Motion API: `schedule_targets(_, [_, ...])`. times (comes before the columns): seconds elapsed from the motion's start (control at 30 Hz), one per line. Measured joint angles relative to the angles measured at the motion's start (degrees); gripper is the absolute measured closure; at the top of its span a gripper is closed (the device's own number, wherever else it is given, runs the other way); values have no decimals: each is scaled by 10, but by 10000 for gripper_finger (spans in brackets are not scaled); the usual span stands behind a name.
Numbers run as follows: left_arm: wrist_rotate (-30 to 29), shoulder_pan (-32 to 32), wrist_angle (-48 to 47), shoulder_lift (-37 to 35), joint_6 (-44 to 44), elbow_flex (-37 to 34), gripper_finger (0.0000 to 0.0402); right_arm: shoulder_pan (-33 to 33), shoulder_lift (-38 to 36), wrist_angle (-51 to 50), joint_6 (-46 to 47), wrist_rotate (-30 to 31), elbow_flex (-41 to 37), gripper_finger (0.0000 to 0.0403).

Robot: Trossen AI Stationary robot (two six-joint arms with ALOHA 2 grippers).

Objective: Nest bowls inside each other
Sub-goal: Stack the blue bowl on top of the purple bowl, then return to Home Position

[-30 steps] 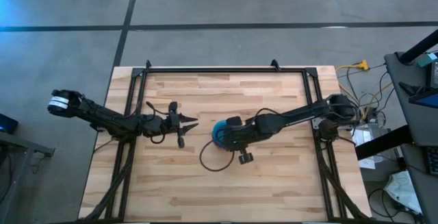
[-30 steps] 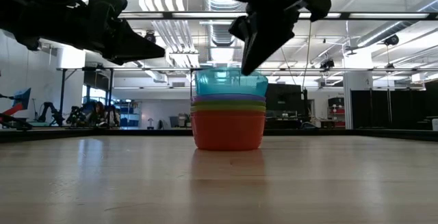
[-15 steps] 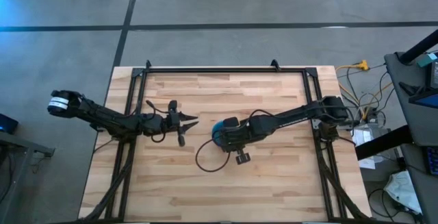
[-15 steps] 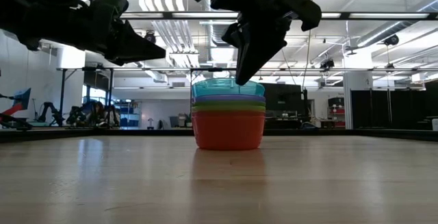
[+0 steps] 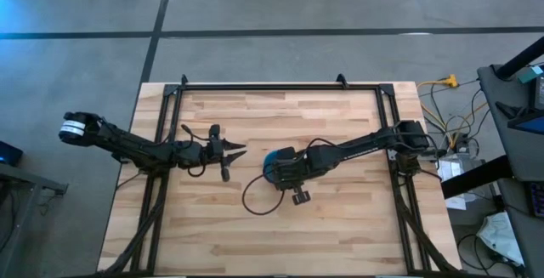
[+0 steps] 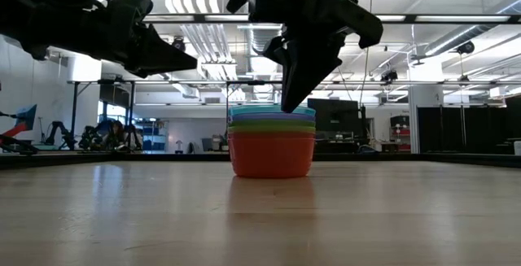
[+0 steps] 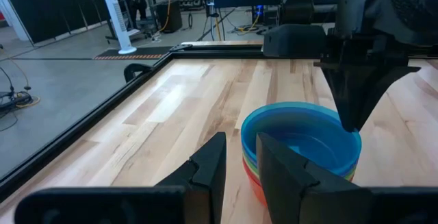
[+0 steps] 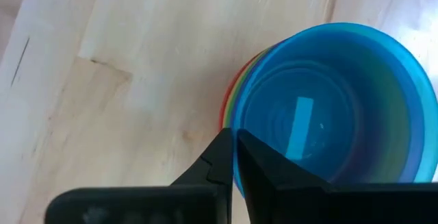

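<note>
A stack of nested bowls [image 5: 270,164] stands on its orange bottom bowl [image 6: 272,155] near the table's middle. Yellow, green and purple rims show above that, and a blue bowl [image 8: 328,107] sits on top. No pink bowl shows apart. My right gripper [image 8: 235,157] reaches in from the right and is shut on the blue bowl; the low view shows it as the gripper [image 6: 289,107] above the stack. My left gripper [image 5: 240,150] hangs in the air left of the stack, narrowly open and empty, and the left wrist view looks past it [image 7: 241,157] at the stack [image 7: 301,145]. My right gripper pinches the blue bowl's rim [image 8: 241,118] on the side toward the table's near edge, one finger inside the bowl and one outside. The fingers [image 6: 295,87] come from above, slanting down from the right. The bowl sits upright, nested in the stack.
Black frame rails [image 5: 280,85] run along the table's far edge and both sides. A dark cable loop [image 5: 253,201] from the right arm lies just near of the stack. Bare wood spreads over the near half [image 5: 280,235] and the far strip.
My right gripper has moved down and slightly toward the table's left, still shut on the blue bowl's rim. The blue bowl, which stood high above the purple rim, has sunk into the stack until only its rim shows.
</note>
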Motion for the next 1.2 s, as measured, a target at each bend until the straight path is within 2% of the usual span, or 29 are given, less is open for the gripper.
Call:
schedule_targets(0.37, [0,0,1,0,0,2,334,2,-33,-29,19,0,24,358])
schedule_targets(0.47, [0,0,2,0,-8,5,334,8,-63,-61,36,-8,26,359])
schedule_targets(0.57, [15,-1,1,0,-47,5,334,19,-115,-38,62,-43,-19,359])
schedule_targets(0.67, [53,-1,4,0,-61,5,334,39,-188,101,83,-50,-132,360])
schedule_targets(0.8, [139,-1,19,0,-63,7,334,64,-284,424,99,-50,-333,359])
schedule_targets(0.9, [212,-1,102,0,-64,10,334,68,-327,705,111,-52,-466,360])
schedule_targets(1.0, [280,1,222,-5,-58,10,334,61,-366,934,118,-50,-565,362])
schedule_targets(1.1, [347,13,307,-40,-43,-2,334,43,-433,1061,113,-51,-643,369])
schedule_targets(1.2, [402,35,316,-117,-43,-31,334,26,-533,1106,111,-49,-711,378])
